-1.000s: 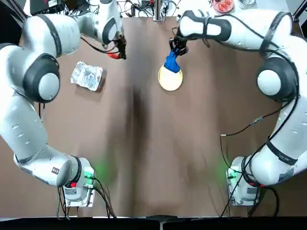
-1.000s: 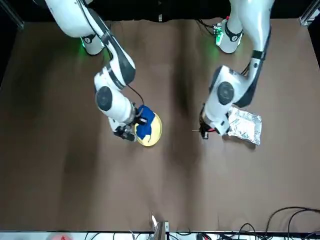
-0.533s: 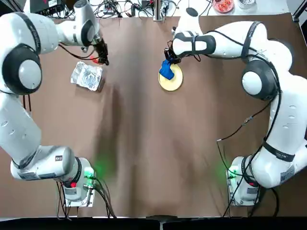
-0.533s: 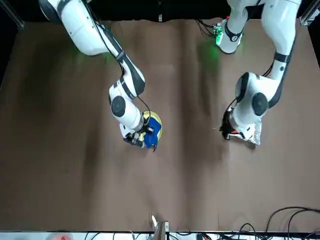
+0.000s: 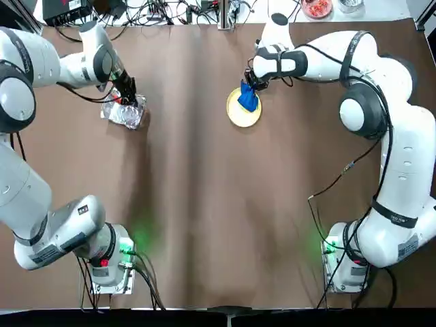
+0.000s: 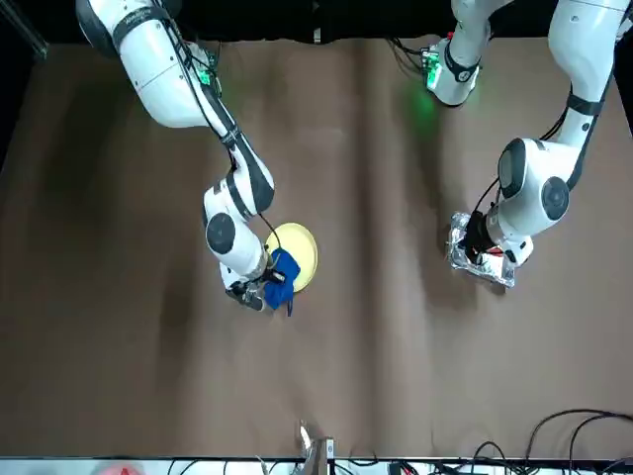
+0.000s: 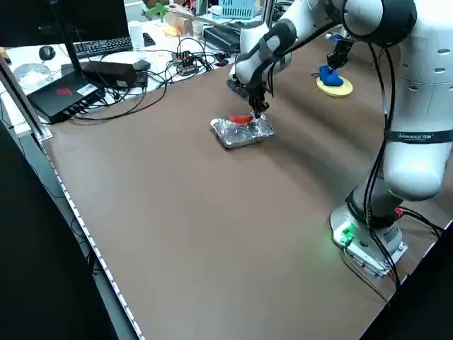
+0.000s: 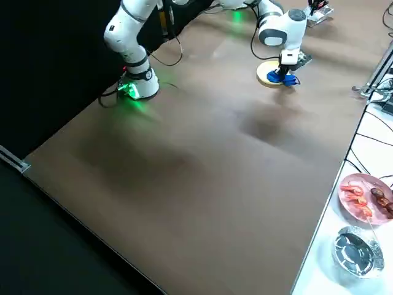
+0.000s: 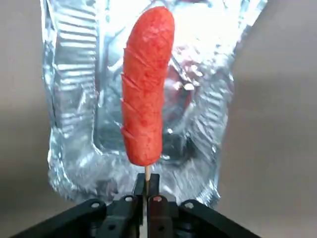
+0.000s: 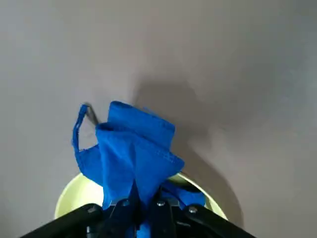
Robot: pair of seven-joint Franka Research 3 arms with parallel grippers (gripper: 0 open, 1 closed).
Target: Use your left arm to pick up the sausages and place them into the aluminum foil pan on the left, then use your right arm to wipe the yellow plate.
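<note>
My left gripper point(image 5: 129, 99) is shut on a thin stick that carries the red-orange sausage point(image 9: 147, 84). It holds the sausage right over the crinkled aluminum foil pan point(image 5: 124, 114) at the far left; I cannot tell whether the two touch. From the left side the sausage point(image 7: 241, 119) shows at the foil pan point(image 7: 244, 134) rim. My right gripper point(image 5: 251, 87) is shut on a blue cloth point(image 5: 248, 101) pressed on the far part of the yellow plate point(image 5: 240, 116). In the right wrist view the blue cloth point(image 10: 133, 153) covers part of the yellow plate point(image 10: 69, 201).
A pink dish point(image 8: 366, 196) with food and a foil bowl point(image 8: 356, 252) stand on the white bench beyond the table's far edge. Cables and electronics point(image 7: 78, 88) lie there too. Brown tabletop point(image 5: 218, 218) stretches between the arms' bases.
My left gripper has carried the sausage leftward and nearer, from beyond the foil pan to right over it. My right gripper has slid the blue cloth rightward across the plate.
</note>
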